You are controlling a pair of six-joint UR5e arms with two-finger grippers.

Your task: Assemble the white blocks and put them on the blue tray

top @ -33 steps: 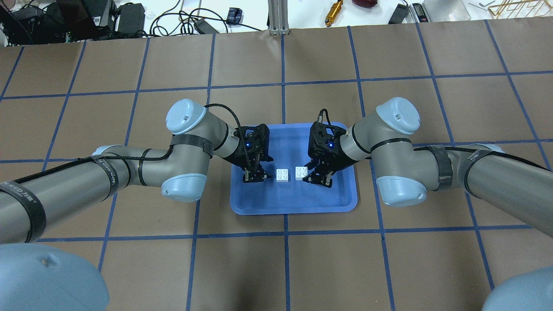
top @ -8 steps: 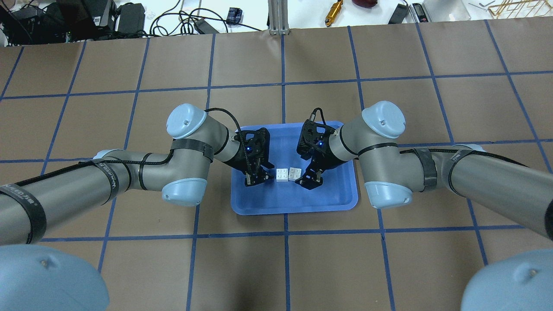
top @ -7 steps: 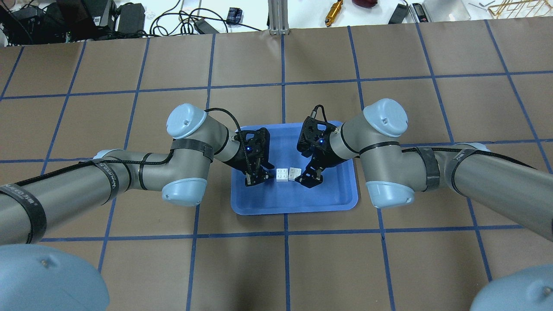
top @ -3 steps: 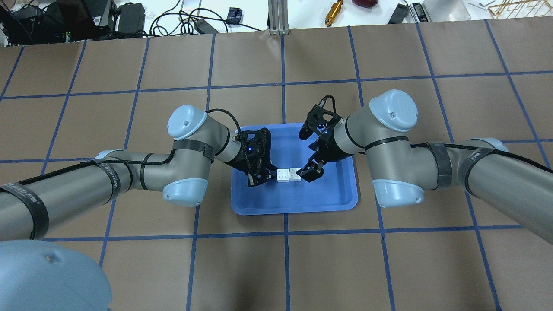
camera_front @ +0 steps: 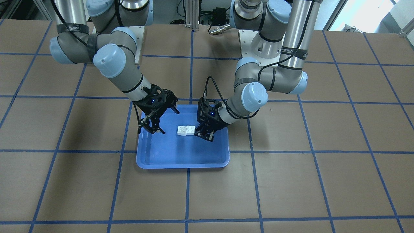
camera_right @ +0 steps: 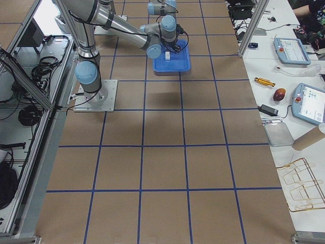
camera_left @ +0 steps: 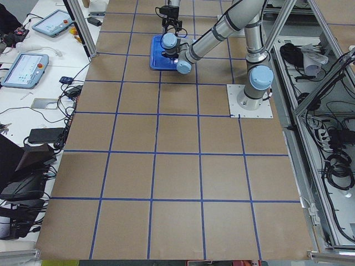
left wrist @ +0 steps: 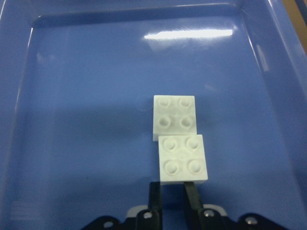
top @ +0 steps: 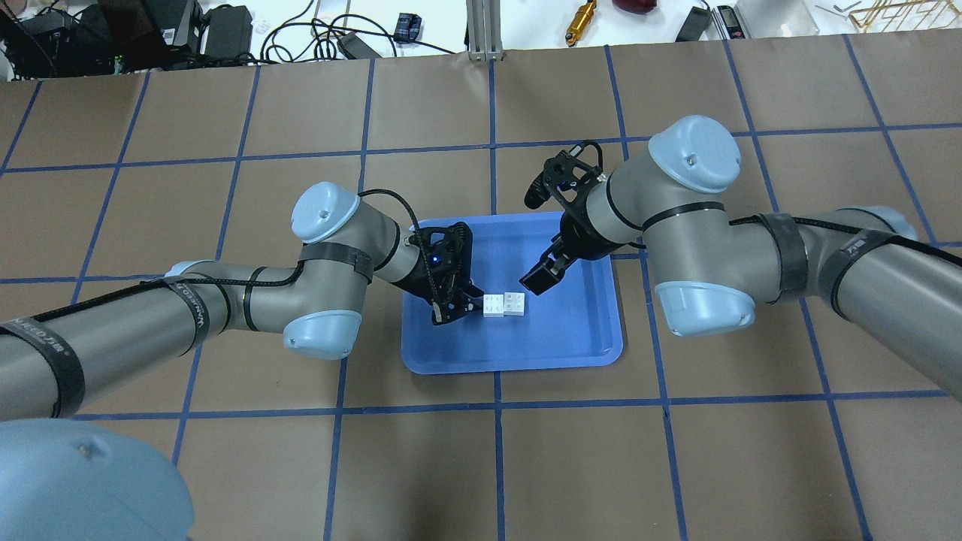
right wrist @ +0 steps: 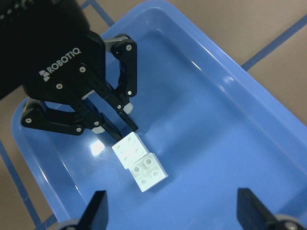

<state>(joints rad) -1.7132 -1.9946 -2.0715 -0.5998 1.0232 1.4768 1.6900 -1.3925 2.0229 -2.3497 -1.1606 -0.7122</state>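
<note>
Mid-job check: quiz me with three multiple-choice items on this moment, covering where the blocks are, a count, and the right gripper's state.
1. Where are the white blocks?
A. Held, one in each gripper
B. Side by side on the blue tray
C. Off the tray

2. How many studs show on top of each block?
A. Two
B. Four
C. Six

3. What state is the right gripper in?
A. Open, holding nothing
B. Shut on a block
C. Shut, empty

Answers:
1 B: the overhead view shows both blocks touching on the tray floor.
2 B: the left wrist view shows a two-by-two set of studs on each.
3 A: the right wrist view shows its fingers spread wide, with the blocks lying well beyond them.
</note>
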